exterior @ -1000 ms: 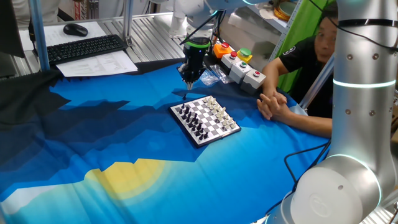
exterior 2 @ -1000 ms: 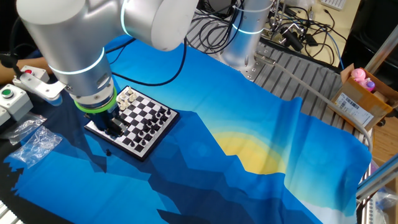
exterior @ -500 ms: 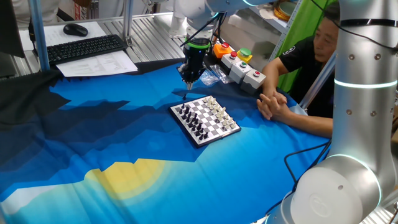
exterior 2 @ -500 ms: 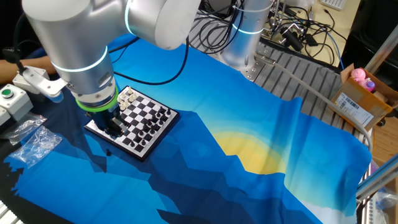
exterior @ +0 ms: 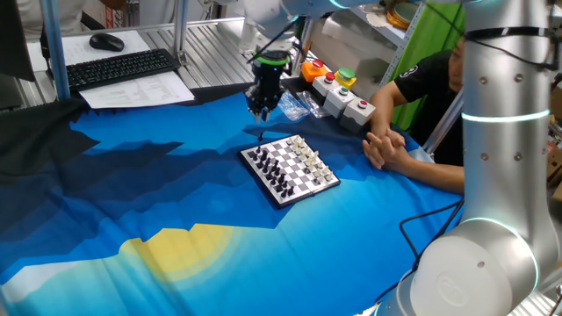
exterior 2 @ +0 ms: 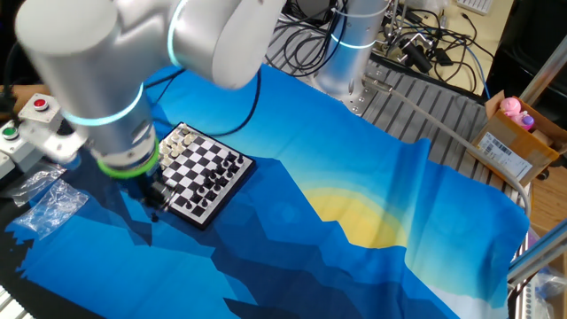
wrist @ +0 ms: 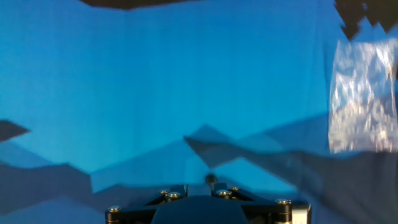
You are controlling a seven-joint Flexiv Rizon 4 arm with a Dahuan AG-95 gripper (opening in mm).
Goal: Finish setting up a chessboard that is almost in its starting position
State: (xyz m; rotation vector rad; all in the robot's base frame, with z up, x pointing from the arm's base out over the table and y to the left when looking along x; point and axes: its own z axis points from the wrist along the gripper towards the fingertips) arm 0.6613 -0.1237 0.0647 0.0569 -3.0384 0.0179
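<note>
The chessboard [exterior: 283,201] lies on the blue cloth with black and white pieces in rows; it also shows in the other fixed view [exterior 2: 205,218]. A small dark piece [exterior: 261,134] stands alone on the cloth just past the board's far corner. It shows in the hand view [wrist: 211,180] right by the fingers. My gripper [exterior: 261,111] hangs above this piece, off the board. It shows beside the board's left corner in the other fixed view [exterior 2: 153,195]. In the hand view [wrist: 199,186] its fingers stand a little apart with nothing between them.
A clear plastic bag [exterior: 294,107] lies just behind the gripper [wrist: 364,93]. A button box [exterior: 338,92] sits beyond it. A person's hands [exterior: 386,145] rest on the cloth right of the board. A keyboard [exterior: 118,68] and papers lie at the back left.
My gripper has moved a little down and to the left, away from the board's far corner. The board and the lone piece have not moved.
</note>
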